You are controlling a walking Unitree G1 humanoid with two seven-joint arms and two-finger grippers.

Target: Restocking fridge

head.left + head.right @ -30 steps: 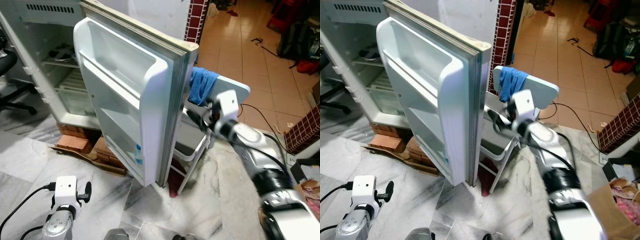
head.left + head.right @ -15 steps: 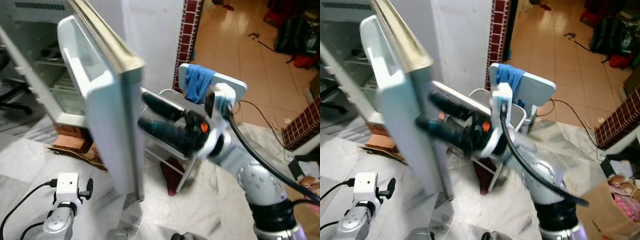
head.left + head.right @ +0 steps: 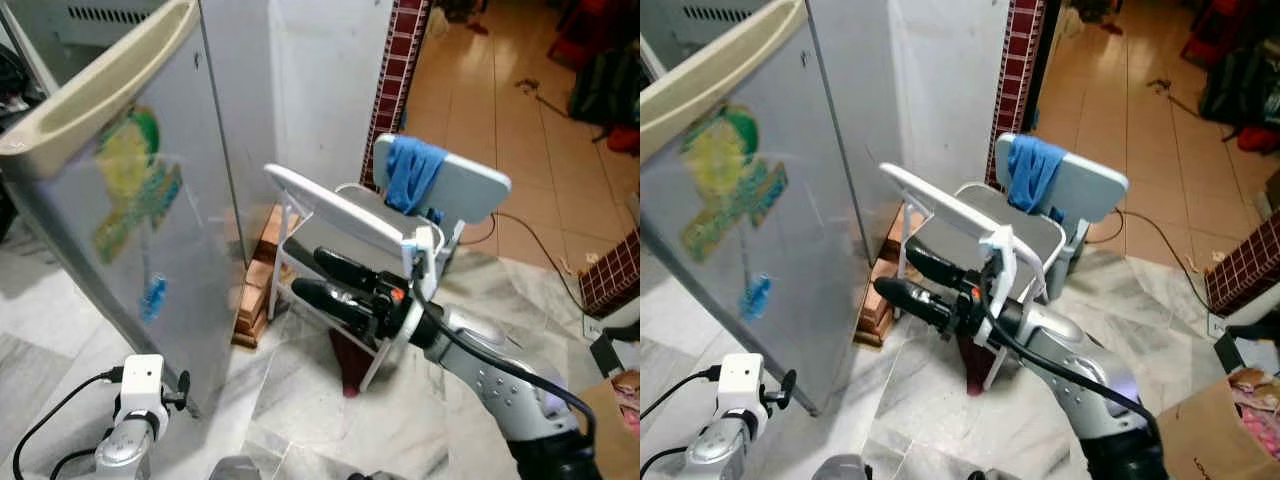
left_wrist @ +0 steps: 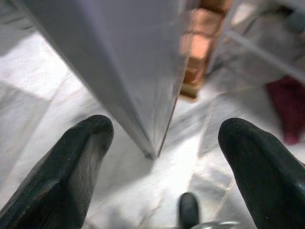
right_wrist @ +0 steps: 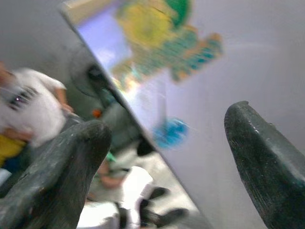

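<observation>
Filling the frame's left, the grey fridge door (image 3: 120,200) carries colourful stickers; right gripper (image 3: 310,275) spread, left gripper (image 4: 162,143) spread above marble floor (image 3: 300,400).

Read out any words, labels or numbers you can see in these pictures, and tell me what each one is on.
No text can be read.
The fridge door carries a yellow and green sticker and a small blue sticker; both are too blurred to show any lettering.
The right gripper, held open in front of the white chair, shows an orange spot but no legible marking.
</observation>
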